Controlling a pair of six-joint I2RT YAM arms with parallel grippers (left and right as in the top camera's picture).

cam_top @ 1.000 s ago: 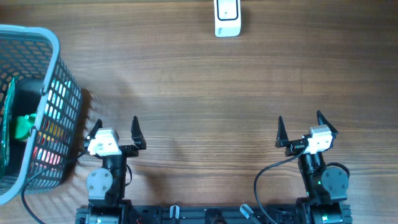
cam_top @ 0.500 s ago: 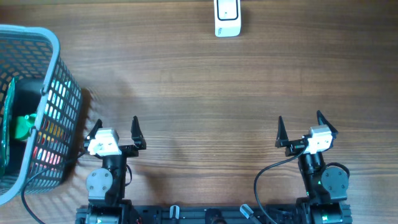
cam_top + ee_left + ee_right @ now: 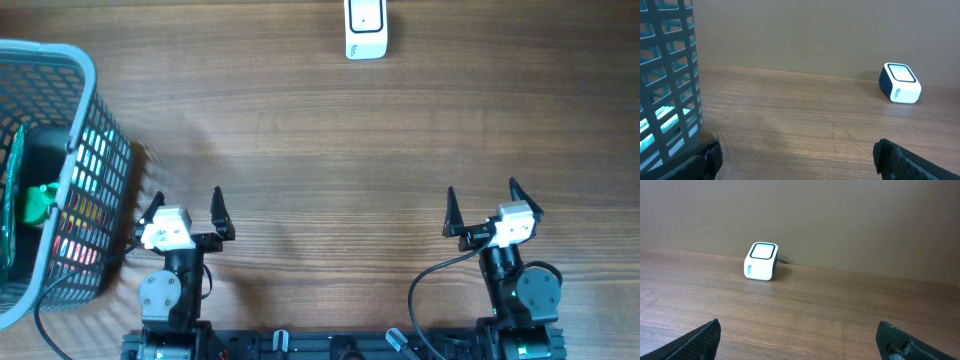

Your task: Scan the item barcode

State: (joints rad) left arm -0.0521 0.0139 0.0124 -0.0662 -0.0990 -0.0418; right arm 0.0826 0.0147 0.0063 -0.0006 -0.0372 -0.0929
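A white barcode scanner (image 3: 365,29) with a dark rim stands at the far middle edge of the wooden table; it also shows in the left wrist view (image 3: 899,82) and the right wrist view (image 3: 761,261). Items lie inside a grey mesh basket (image 3: 95,170) at the left, among them a green one (image 3: 35,203); no barcode shows. My left gripper (image 3: 186,203) stands open near the front, just right of the basket, with nothing between its fingers. At the front right my right gripper (image 3: 483,201) is open too, and nothing is in it.
The basket wall (image 3: 667,80) fills the left side of the left wrist view. A plain beige wall rises behind the table's far edge. A black cable (image 3: 425,285) loops beside the right arm's base.
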